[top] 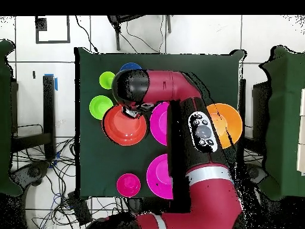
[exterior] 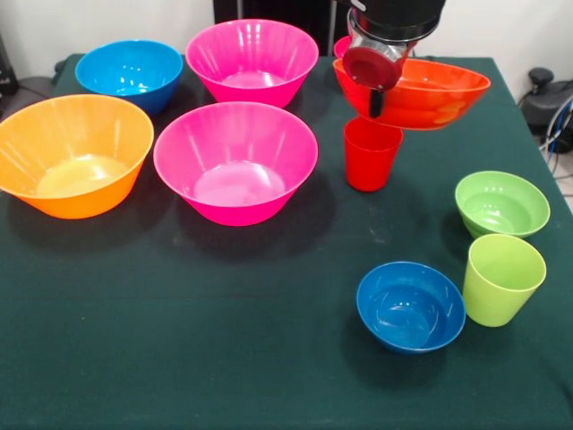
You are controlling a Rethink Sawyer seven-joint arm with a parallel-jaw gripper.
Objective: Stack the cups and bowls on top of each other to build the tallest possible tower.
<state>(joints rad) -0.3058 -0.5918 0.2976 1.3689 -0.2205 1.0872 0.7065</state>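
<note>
Near the front edge of the table stand a small glossy blue plastic bowl point(exterior: 411, 306) and a lime-green plastic tumbler point(exterior: 502, 279). Farther back, a wide red-orange plastic bowl point(exterior: 421, 92) hangs tilted over a red plastic tumbler point(exterior: 372, 153), held in the air. The gripper point(exterior: 376, 94) is closed on its rim.

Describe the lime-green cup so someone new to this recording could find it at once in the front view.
Start at the dark green table and go to its near right corner, away from the big bowls. There three small pieces cluster: a small green bowl, a small blue bowl and the lime-green cup between and right of them. It is the only tall, narrow, straight-sided green piece; the other tumbler is red.
</note>
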